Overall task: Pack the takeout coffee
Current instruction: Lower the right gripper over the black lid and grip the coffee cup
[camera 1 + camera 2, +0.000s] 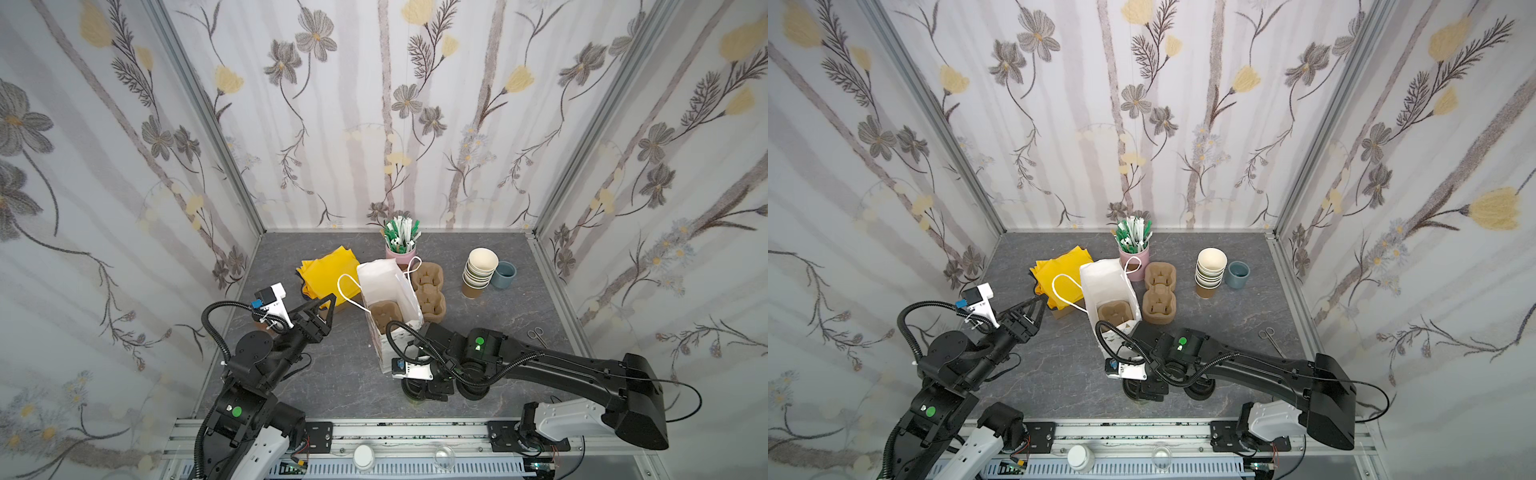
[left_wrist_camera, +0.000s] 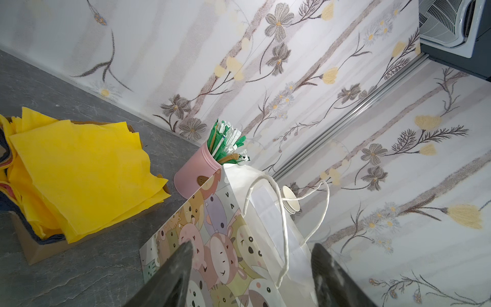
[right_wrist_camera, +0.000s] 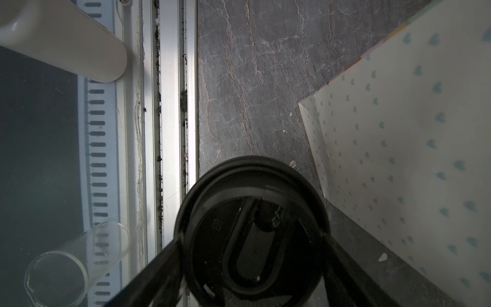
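— So, what does the right gripper (image 3: pixel 251 245) have?

— It stands over the takeout coffee (image 3: pixel 252 212), with one finger on each side of the black lid. Whether they press the cup yet, I cannot tell. The cup sits upright on the table (image 1: pixel 332 374), near the front rail (image 3: pixel 170 106) and just beside the paper bag (image 1: pixel 388 282).

— Why come at it from above?

— Probably so the cup stays level and can go straight down through the bag's open mouth. A pulp carrier (image 1: pixel 384 313) lies at the bottom, likely there to seat it.

— And the left gripper (image 2: pixel 252 247)?

— Its fingers are spread wide and empty, aimed at the bag's printed side. My guess is that it is there to steady the bag, since thin paper may tip or fold as the cup goes in.

— Anything to avoid?

— A pile of black lids (image 1: pixel 1200 390) lies just beside the cup. That is not the thing to lift.
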Robot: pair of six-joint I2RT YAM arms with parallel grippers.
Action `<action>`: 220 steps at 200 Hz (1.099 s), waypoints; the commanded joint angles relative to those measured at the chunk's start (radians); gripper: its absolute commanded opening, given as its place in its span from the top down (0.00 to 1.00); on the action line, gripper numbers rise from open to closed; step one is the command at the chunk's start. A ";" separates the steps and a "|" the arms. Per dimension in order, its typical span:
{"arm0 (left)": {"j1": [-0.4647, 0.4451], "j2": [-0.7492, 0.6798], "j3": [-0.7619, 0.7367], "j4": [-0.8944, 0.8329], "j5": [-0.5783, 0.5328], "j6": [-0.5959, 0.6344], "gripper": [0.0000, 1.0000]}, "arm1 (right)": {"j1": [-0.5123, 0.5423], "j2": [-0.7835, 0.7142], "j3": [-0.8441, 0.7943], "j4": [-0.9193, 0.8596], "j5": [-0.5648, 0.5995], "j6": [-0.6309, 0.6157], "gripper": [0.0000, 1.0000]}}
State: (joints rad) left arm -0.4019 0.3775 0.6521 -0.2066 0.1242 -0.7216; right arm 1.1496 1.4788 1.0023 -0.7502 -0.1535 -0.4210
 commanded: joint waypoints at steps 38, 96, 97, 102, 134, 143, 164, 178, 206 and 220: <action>0.002 -0.005 0.007 0.019 -0.011 -0.006 0.29 | 0.000 0.022 -0.002 0.026 0.000 -0.019 0.24; 0.002 -0.008 0.006 0.018 -0.011 -0.004 0.29 | -0.001 0.035 -0.004 0.023 -0.004 -0.021 0.26; 0.001 -0.008 0.006 0.018 -0.011 -0.004 0.29 | -0.001 0.035 -0.004 0.023 -0.004 -0.021 0.26; 0.001 -0.008 0.006 0.018 -0.010 -0.004 0.29 | -0.002 0.035 -0.004 0.022 -0.004 -0.021 0.26; 0.002 -0.008 0.008 0.018 -0.011 -0.003 0.29 | -0.003 0.035 -0.005 0.013 -0.004 -0.020 0.28; 0.001 -0.009 0.009 0.018 -0.012 -0.002 0.29 | -0.001 0.034 -0.004 0.009 -0.004 -0.018 0.29; 0.002 -0.009 0.008 0.018 -0.012 -0.003 0.29 | -0.001 0.031 0.005 -0.006 -0.009 -0.016 0.31; 0.001 -0.009 0.007 0.018 -0.011 -0.004 0.29 | -0.001 0.030 0.014 -0.016 -0.013 -0.012 0.32; 0.002 -0.009 0.007 0.018 -0.012 -0.004 0.29 | 0.003 0.017 0.034 -0.024 -0.021 -0.002 0.33; 0.002 -0.009 0.009 0.018 -0.012 -0.004 0.29 | 0.008 0.010 0.045 -0.029 -0.026 0.002 0.33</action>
State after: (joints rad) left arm -0.4019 0.3698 0.6525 -0.2066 0.1238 -0.7227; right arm 1.1515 1.5013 1.0267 -0.7685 -0.1585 -0.4271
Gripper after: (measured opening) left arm 0.707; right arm 0.682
